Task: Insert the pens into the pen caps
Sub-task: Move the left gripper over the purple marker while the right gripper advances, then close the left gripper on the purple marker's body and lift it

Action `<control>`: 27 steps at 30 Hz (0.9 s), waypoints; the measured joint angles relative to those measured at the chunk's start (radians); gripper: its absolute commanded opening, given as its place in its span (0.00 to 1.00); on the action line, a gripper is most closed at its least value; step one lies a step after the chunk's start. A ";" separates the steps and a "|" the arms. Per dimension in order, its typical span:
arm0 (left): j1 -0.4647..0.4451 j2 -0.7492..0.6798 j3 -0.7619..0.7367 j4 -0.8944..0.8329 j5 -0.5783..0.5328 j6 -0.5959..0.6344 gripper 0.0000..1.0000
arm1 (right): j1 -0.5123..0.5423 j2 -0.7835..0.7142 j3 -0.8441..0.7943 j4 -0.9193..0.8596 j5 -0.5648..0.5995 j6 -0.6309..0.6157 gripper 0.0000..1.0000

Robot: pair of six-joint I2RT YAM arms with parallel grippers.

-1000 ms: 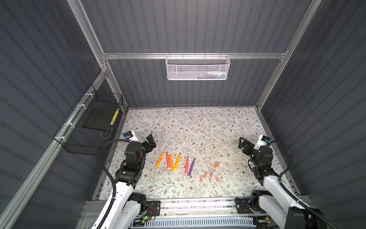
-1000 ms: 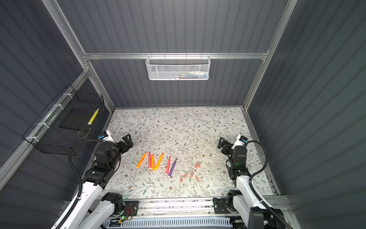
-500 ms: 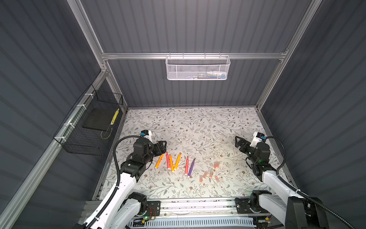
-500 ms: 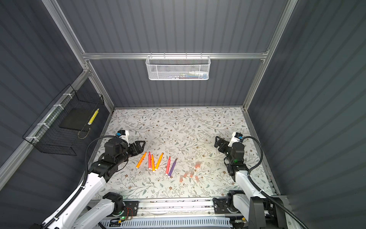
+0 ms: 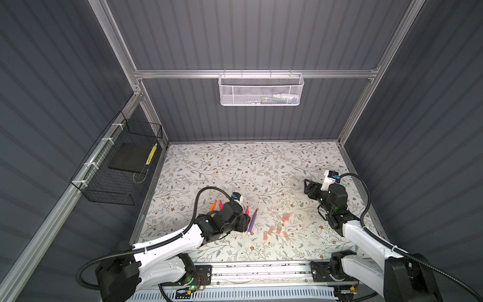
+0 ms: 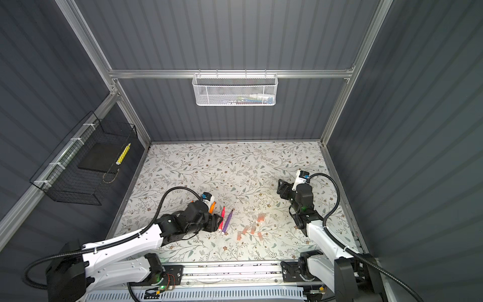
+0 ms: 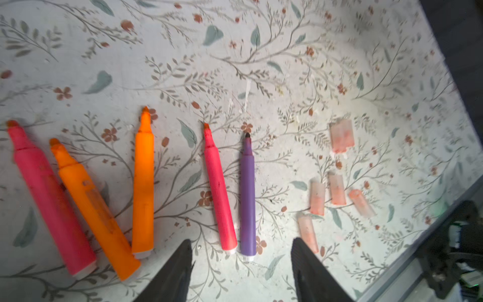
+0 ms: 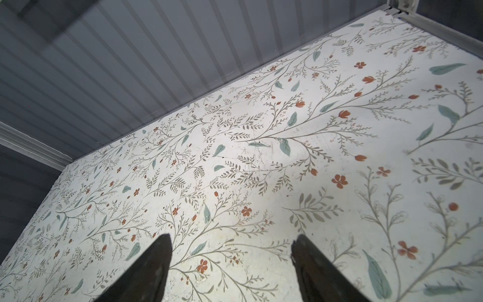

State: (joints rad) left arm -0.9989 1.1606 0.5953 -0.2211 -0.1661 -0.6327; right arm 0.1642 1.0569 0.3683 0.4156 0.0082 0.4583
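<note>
Both unclenched, empty — left tool [image 7: 241, 243] above pens [image 7: 219, 193], right tool [image 8: 232, 238] over bare table [image 8: 235, 157] near edge

white mesh metal basket [image 5: 235, 91] hangs on the far rail; black wire basket [image 5: 104, 188] on the left wall holds a yellow patterned stick [image 5: 151, 154] and flat black slab [image 5: 130, 158].

Slim marker pens [image 5: 252, 221] and stubby translucent pinkish caps [image 5: 278, 229] are cluttering lower centre; floral table [image 5: 248, 167] above is lying open.
</note>
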 measured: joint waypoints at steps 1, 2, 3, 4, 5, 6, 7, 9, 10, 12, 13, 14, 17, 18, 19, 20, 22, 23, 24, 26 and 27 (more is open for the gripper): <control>-0.028 0.033 0.003 0.003 -0.014 -0.001 0.56 | 0.007 0.002 0.002 -0.005 0.010 -0.005 0.72; -0.054 0.065 0.008 0.005 -0.026 -0.002 0.55 | 0.014 0.005 0.005 -0.011 0.019 -0.010 0.72; -0.079 0.100 0.018 0.005 -0.039 -0.004 0.55 | 0.020 0.008 0.007 -0.014 0.027 -0.014 0.72; -0.101 0.133 0.033 0.004 -0.053 -0.004 0.55 | 0.027 0.012 0.010 -0.021 0.039 -0.019 0.71; -0.117 0.160 0.049 0.003 -0.064 -0.004 0.55 | 0.033 0.014 0.012 -0.023 0.046 -0.022 0.71; -0.130 0.186 0.067 0.004 -0.076 -0.004 0.55 | 0.039 0.016 0.015 -0.028 0.054 -0.025 0.71; -0.141 0.207 0.085 0.005 -0.084 -0.004 0.55 | 0.045 0.019 0.018 -0.032 0.065 -0.029 0.71; -0.149 0.230 0.111 0.004 -0.099 -0.004 0.54 | 0.054 0.024 0.027 -0.040 0.080 -0.034 0.71; -0.149 0.240 0.123 0.004 -0.107 -0.004 0.54 | 0.058 0.027 0.031 -0.043 0.087 -0.037 0.71; -0.149 0.255 0.139 0.004 -0.117 -0.004 0.54 | 0.065 0.034 0.040 -0.047 0.098 -0.042 0.71; -0.149 0.264 0.145 0.004 -0.123 -0.004 0.55 | 0.068 0.037 0.044 -0.047 0.105 -0.044 0.71; -0.149 0.272 0.149 0.004 -0.128 -0.004 0.55 | 0.071 0.040 0.047 -0.047 0.110 -0.047 0.71; -0.149 0.307 0.161 0.003 -0.141 -0.004 0.54 | 0.087 0.050 0.057 -0.051 0.130 -0.055 0.71; -0.149 0.323 0.167 0.001 -0.143 -0.004 0.53 | 0.092 0.051 0.059 -0.053 0.135 -0.058 0.71; -0.149 0.341 0.175 -0.003 -0.146 -0.004 0.53 | 0.098 0.053 0.061 -0.055 0.140 -0.060 0.71; -0.149 0.354 0.180 -0.003 -0.147 -0.004 0.52 | 0.101 0.053 0.061 -0.056 0.145 -0.063 0.71; -0.149 0.382 0.193 -0.009 -0.150 -0.004 0.50 | 0.108 0.053 0.063 -0.064 0.153 -0.067 0.72; -0.149 0.390 0.199 -0.012 -0.151 -0.004 0.49 | 0.111 0.053 0.064 -0.068 0.156 -0.070 0.73; -0.149 0.401 0.207 -0.019 -0.153 -0.004 0.47 | 0.114 0.053 0.066 -0.071 0.158 -0.072 0.73; -0.149 0.418 0.220 -0.027 -0.153 -0.003 0.43 | 0.117 0.053 0.069 -0.073 0.163 -0.076 0.73; -0.149 0.425 0.226 -0.030 -0.154 -0.003 0.42 | 0.119 0.053 0.070 -0.073 0.166 -0.077 0.73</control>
State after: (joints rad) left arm -1.1477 1.5852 0.8215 -0.2508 -0.3206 -0.6361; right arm 0.2829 1.1103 0.4385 0.3424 0.1741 0.3809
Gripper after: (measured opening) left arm 0.444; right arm 0.729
